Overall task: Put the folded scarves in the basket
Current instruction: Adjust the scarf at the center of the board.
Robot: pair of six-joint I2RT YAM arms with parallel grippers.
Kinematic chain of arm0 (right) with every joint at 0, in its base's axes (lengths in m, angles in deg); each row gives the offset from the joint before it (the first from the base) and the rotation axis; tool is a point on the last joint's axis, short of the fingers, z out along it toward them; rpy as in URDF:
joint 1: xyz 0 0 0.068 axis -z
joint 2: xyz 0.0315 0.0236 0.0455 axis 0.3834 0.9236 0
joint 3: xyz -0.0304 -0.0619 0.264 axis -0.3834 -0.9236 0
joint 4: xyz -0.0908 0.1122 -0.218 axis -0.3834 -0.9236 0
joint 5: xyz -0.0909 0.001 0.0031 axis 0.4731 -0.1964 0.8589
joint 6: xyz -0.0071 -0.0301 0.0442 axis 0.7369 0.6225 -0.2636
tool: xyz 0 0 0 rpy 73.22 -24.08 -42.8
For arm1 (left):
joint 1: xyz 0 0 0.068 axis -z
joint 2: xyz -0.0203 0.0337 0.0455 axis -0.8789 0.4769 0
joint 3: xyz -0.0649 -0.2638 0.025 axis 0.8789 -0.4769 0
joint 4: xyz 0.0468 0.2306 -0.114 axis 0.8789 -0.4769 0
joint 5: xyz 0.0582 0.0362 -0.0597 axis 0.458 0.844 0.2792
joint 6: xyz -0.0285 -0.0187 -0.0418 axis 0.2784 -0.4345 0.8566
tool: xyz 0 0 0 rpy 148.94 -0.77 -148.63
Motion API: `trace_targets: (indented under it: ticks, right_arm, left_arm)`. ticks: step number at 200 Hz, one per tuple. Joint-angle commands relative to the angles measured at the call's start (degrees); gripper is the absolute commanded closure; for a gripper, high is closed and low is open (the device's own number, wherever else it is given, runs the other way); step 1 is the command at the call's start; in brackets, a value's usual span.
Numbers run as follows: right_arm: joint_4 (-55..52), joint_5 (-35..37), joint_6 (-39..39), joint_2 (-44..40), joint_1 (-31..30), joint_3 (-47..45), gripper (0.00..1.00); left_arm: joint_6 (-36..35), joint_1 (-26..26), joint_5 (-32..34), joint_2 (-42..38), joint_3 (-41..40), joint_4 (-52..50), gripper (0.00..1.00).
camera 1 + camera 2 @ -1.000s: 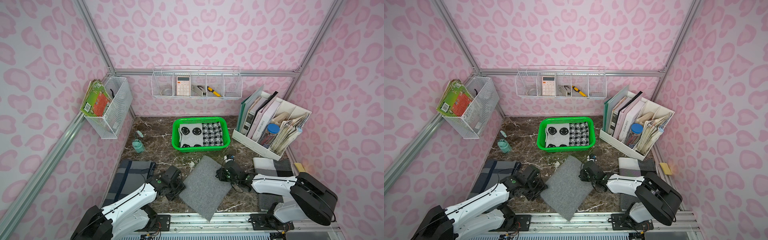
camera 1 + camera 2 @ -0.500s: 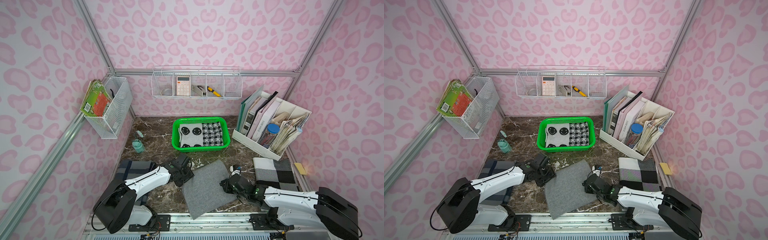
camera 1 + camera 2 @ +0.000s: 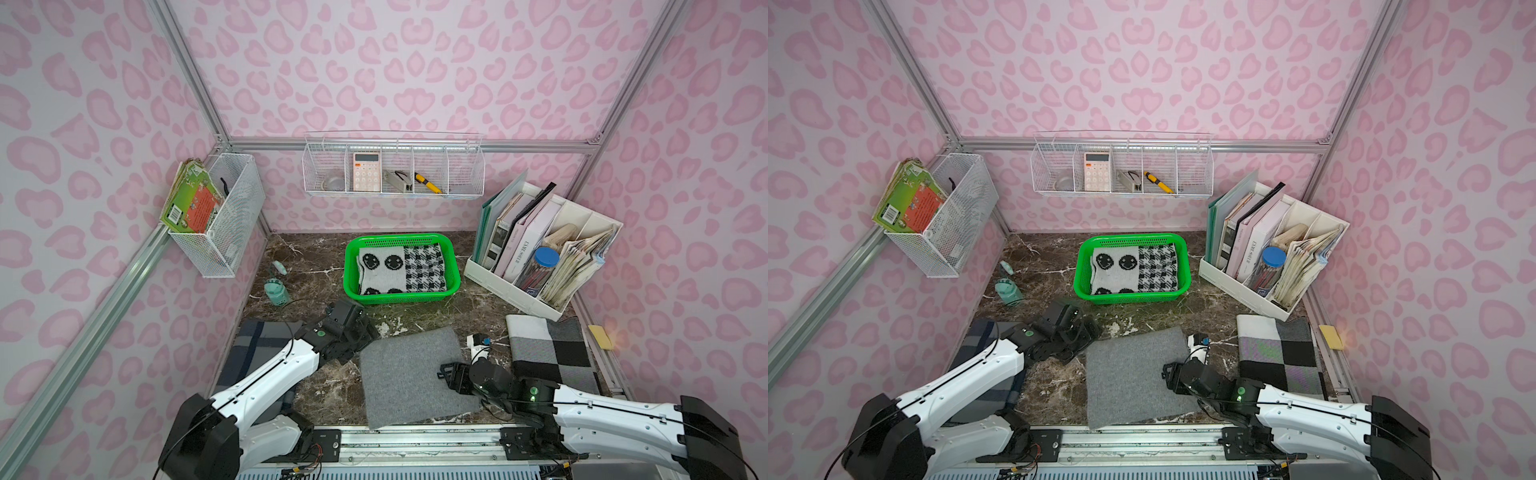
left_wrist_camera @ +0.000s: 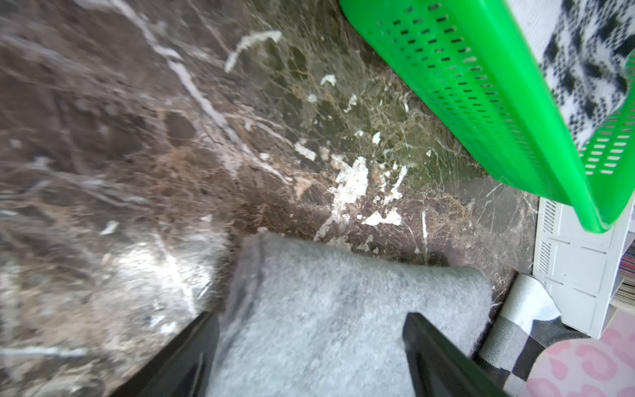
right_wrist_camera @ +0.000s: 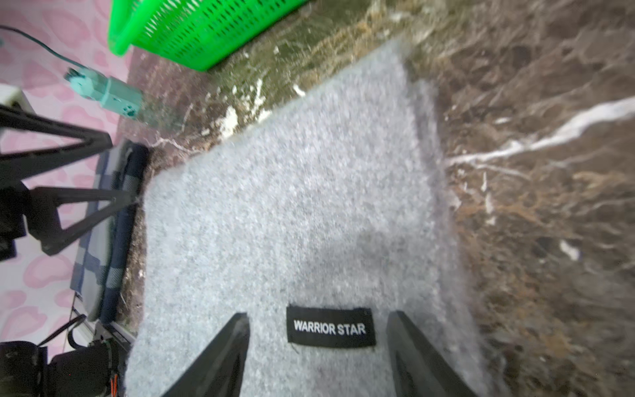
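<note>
The grey folded scarf [image 3: 409,374] lay flat on the marble table [image 3: 316,266], outside the green basket [image 3: 399,297] and just in front of it on the robot's side, with a strip of bare stone between the two. Inside the basket sat two black-and-white knits [image 3: 401,270], one with smiley faces, one in a broken check.

The left gripper [image 3: 361,332] stood low at the scarf's corner nearest the basket's front left corner. From its wrist camera its jaws were spread wide, one on each side of that corner, and nothing was pinched between them. The right gripper [image 3: 449,374] was over the right-hand part of the scarf, by the middle of its right edge. Its jaws were also parted, hanging over the cloth with a black "WARRIOR STAR" label [image 5: 330,327] showing between them, and it gripped nothing.

A grey, white and black checked cloth [image 3: 548,353] lay in front of the basket to the right, and a dark plaid one [image 3: 266,336] to the left. A white file rack [image 3: 540,257] stood beside the basket on its right, and a small teal bottle [image 3: 276,293] lay to its left.
</note>
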Motion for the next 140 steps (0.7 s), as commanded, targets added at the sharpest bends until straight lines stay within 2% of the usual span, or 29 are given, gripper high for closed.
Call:
trace_targets:
  ticks: [1,17,35,68,98,140]
  right_arm:
    - [0.99,3.18,3.54,-3.71,3.11,-1.12,0.31]
    - [2.40,0.13,5.89,-6.05,9.07,-2.09,0.30]
    - [4.86,-6.74,8.96,-7.38,17.57,-2.67,0.28]
    - [8.06,-19.69,12.28,-4.20,29.26,-2.43,0.19]
    - [8.94,-25.16,14.78,2.92,31.57,-0.53,0.14]
    - [13.28,-28.94,13.60,12.04,31.51,0.90,0.13]
  left_arm:
    - [-1.43,-1.41,0.59,-5.17,-2.16,-4.50,0.04]
    - [-1.81,-1.41,-3.22,-8.30,-4.58,-1.79,0.03]
    - [-1.81,-1.39,-8.10,-9.94,-6.86,0.89,0.05]
    - [-1.48,-1.01,-11.70,-11.18,-10.10,0.83,0.07]
    - [-1.73,-0.03,-13.69,-12.46,-12.88,1.37,0.07]
    - [1.05,1.32,-12.49,-12.50,-15.28,2.51,0.08]
